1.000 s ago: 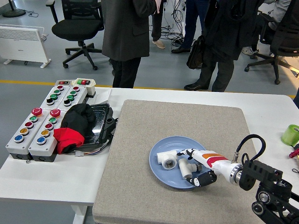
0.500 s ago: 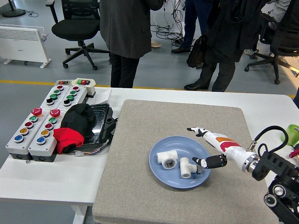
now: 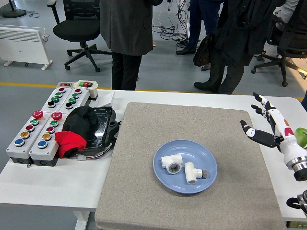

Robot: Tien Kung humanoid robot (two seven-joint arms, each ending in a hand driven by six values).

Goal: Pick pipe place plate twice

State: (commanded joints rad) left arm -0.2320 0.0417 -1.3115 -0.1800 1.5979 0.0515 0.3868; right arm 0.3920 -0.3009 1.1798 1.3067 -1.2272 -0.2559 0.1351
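Two white pipe fittings lie side by side in the blue plate (image 3: 165, 180) on the grey mat: one T-shaped (image 3: 171, 163), the other (image 3: 193, 172) just right of it. My right hand (image 3: 262, 120) is open with fingers spread, raised over the mat's right edge, well clear of the plate and holding nothing. My left arm is out of view.
Four grey button boxes (image 3: 42, 126) stand at the table's left, with a black and red cloth (image 3: 76, 128) and a black tray (image 3: 102, 125) beside them. A green object (image 3: 301, 136) sits at the right edge. Several people stand beyond the far side.
My right hand has let go of the second fitting, opened, and drawn back up and to the right, away from the plate. Both fittings stay in the plate.
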